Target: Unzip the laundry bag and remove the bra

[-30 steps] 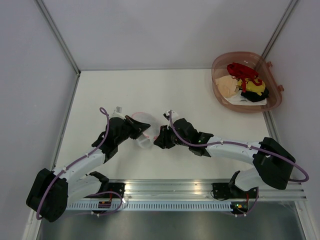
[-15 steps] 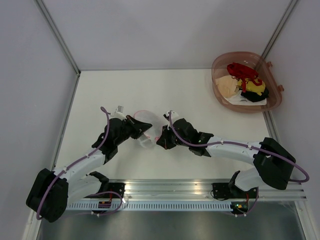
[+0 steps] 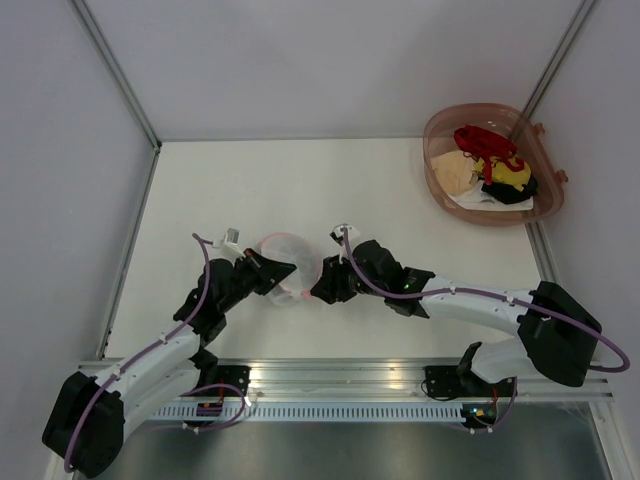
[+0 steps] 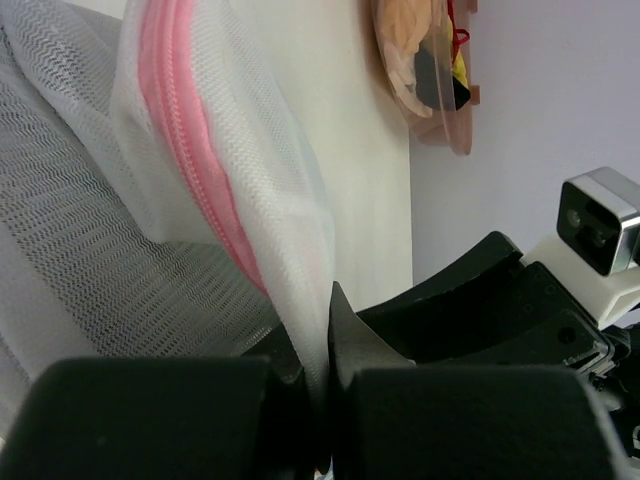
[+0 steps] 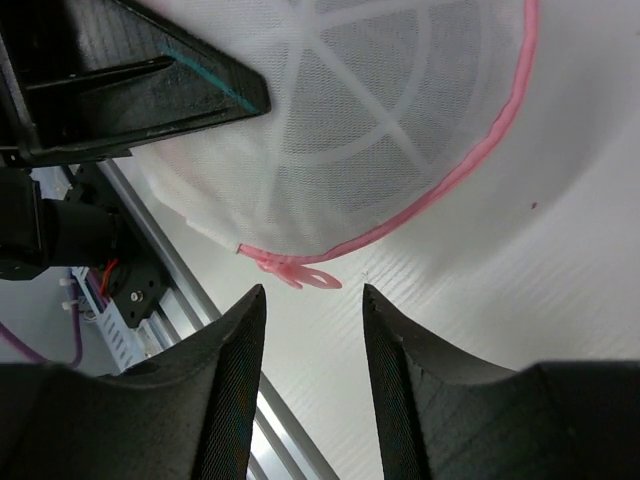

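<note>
Pinching the laundry bag (image 3: 290, 262) by its mesh, your left gripper (image 4: 330, 335) is clamping shut — your right gripper (image 5: 312, 300) is hovering, fingers parted, beside the pink zipper pull (image 5: 298, 272), holding nothing.

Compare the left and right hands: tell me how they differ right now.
The left hand is shut, pinching the white mesh laundry bag with the pink zipper rim; the right hand is open and holds nothing. The left hand touches the mesh; the right hand sits just short of the pink zipper pull. Both are black and two-fingered.
</note>
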